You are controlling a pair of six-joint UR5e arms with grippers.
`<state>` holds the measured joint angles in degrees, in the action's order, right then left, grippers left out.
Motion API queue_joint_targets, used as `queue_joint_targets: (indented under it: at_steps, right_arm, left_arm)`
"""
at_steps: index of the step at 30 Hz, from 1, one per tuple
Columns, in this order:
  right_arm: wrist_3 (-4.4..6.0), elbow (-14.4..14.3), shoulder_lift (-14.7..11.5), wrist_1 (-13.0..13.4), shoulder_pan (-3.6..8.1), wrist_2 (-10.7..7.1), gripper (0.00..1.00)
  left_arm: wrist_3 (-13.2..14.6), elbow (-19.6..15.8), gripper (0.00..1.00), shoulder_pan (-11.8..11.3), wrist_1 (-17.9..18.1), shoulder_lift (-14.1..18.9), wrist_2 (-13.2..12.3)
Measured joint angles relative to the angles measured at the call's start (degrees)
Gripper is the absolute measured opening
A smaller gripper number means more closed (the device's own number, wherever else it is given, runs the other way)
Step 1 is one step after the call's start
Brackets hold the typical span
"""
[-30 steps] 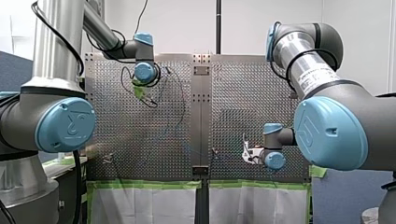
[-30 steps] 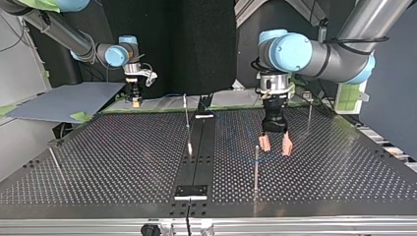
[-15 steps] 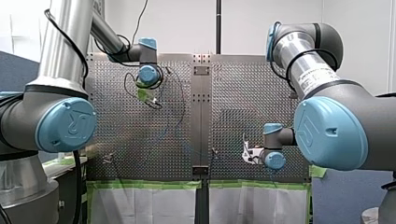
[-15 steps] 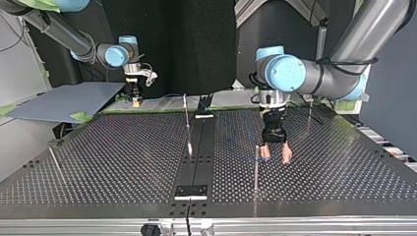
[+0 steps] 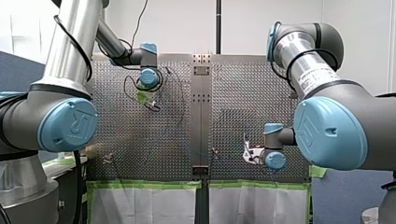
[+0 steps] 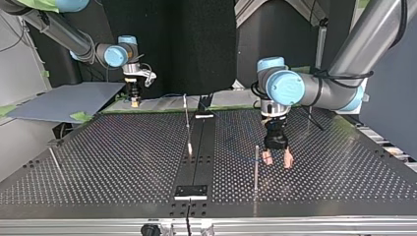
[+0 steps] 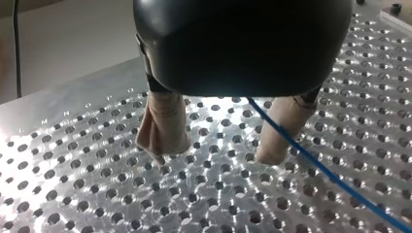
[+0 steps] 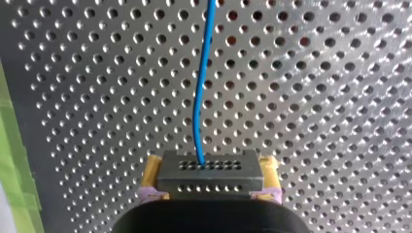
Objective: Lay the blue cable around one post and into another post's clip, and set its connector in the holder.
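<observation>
The connector (image 8: 209, 180) is gripped tight in the jaws of the right gripper (image 8: 211, 167) near the tabletop's (image 6: 123, 162) edge, apparently to anchor the blue cable (image 7: 335, 172). The left gripper (image 7: 216, 156) is poised low beside a post (image 6: 256, 167), jaws released with the cable between them, seemingly for routing.

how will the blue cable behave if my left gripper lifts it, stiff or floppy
Probably floppy: the blue cable is thin and bends gently leaving the connector. Likely light, and could slip a loose pinch: it is far thinner than the fingers of my left gripper.
</observation>
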<state>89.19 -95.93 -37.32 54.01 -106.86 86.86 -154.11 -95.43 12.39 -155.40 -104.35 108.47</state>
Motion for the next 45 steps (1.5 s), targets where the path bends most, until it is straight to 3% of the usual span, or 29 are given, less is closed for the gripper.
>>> queue_joint_targets:
  at_steps: [19, 24, 28, 36, 41, 45]
  right_arm:
    - [-0.17, 0.0, -0.4, -0.4, 0.20, 0.67, 0.00]
    - [-0.51, -0.1, -1.6, -1.0, 0.00, 0.86, 0.00]
    - [-0.25, -1.1, -3.2, -2.3, 0.02, 2.04, 0.00]
    - [2.66, -4.6, -6.9, -1.9, 1.09, 2.90, 0.00]
    - [5.44, -6.7, -9.7, -4.2, 1.89, 2.44, 0.00]
    - [7.16, -5.6, -12.0, -6.4, 2.53, 2.09, 0.00]
  left_arm:
    - [0.3, 3.1, 1.00, -1.6, -1.9, -2.9, -3.0]
    - [0.2, 3.1, 1.00, -1.9, -2.1, -2.9, -2.7]
    - [-0.2, 3.1, 1.00, -2.0, -2.1, -2.9, -2.7]
    - [-0.3, 3.0, 1.00, -2.1, -2.2, -2.9, -2.5]
    - [-0.3, 3.1, 1.00, -2.1, -2.2, -2.9, -2.6]
    - [-0.4, 3.1, 1.00, -2.1, -2.2, -2.9, -2.6]
